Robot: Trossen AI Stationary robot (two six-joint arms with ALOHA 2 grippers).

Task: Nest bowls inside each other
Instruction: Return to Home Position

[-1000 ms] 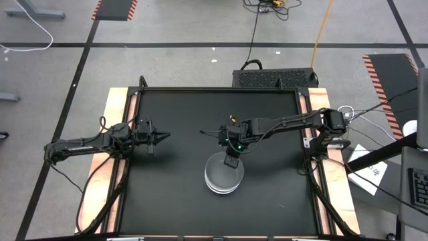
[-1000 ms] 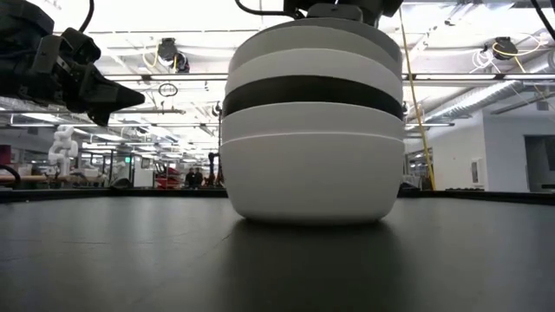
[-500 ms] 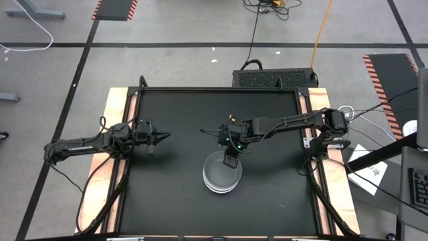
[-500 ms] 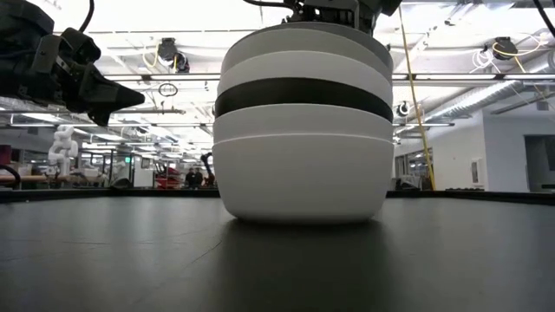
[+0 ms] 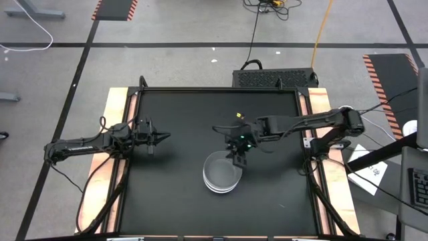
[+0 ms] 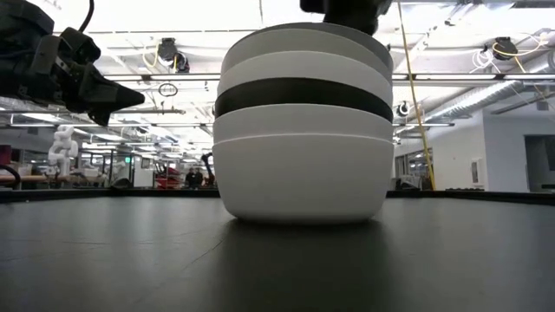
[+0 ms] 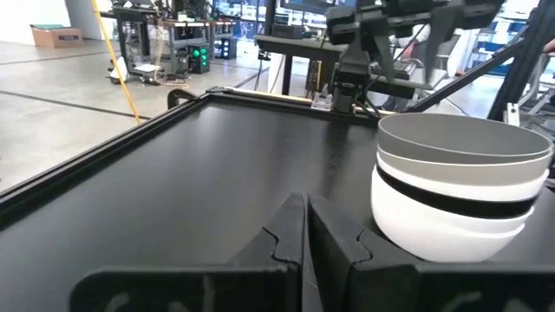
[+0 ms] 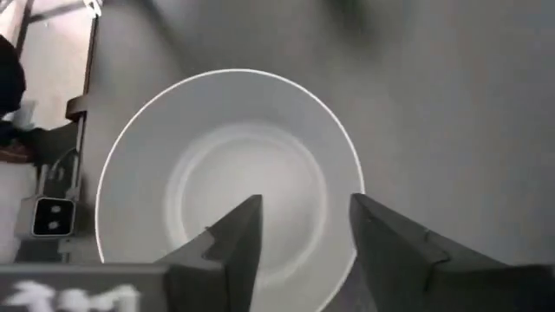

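Observation:
The bowls stand nested in one stack [image 5: 221, 174] on the black table, in its near middle. In the low view the stack [image 6: 303, 130] shows white layers, a black band and a grey bowl on top. My right gripper [image 5: 239, 158] hovers open just above the stack's far right rim. Its wrist view looks down into the top bowl [image 8: 227, 186] past the spread fingers [image 8: 305, 204]. My left gripper [image 5: 162, 136] is shut and empty over the table's left part, pointing past the stack's far side.
The bare black tabletop [image 5: 174, 114] lies all around the stack. Wooden side rails [image 5: 115, 114] edge the table. A dark box [image 5: 274, 78] sits behind the far edge. Cables and papers [image 5: 371, 167] lie off the right side.
My right gripper has risen off the stack's top rim and drawn back toward the table's right edge. The stack first slid a little toward the left edge, then stayed still.

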